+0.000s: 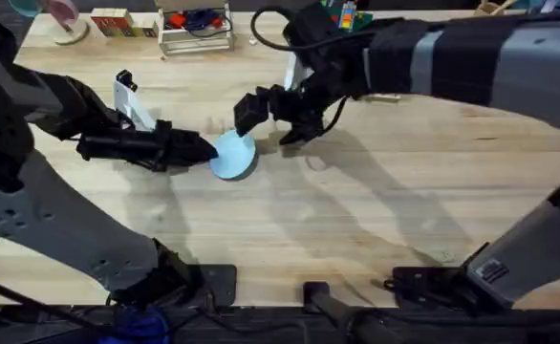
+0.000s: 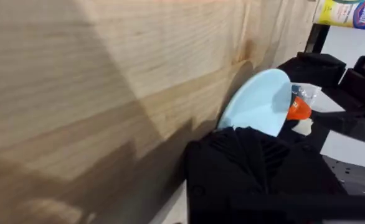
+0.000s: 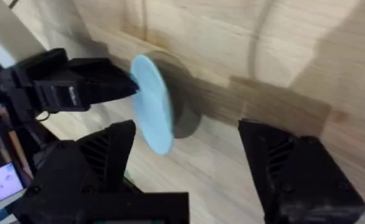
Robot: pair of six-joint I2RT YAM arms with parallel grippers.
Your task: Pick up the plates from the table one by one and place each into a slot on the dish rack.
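left hand (image 1: 204,151) clamped on light blue plate (image 1: 234,156) edge, plate tilted above surface (image 1: 376,210), right hand (image 1: 270,115) wide, just beside plate

One brand could be read: "Clorox" stood on the blue-and-red label of a yellow container (image 2: 346,14) at the left wrist view's corner, though the lettering was cropped and probably incomplete; nothing else was legible

Counting things on the table (image 1: 376,220)

One light blue plate (image 1: 232,156) is held tilted above mid-table; two grippers, left (image 1: 206,151) and right (image 1: 245,111), are flanking that plate.
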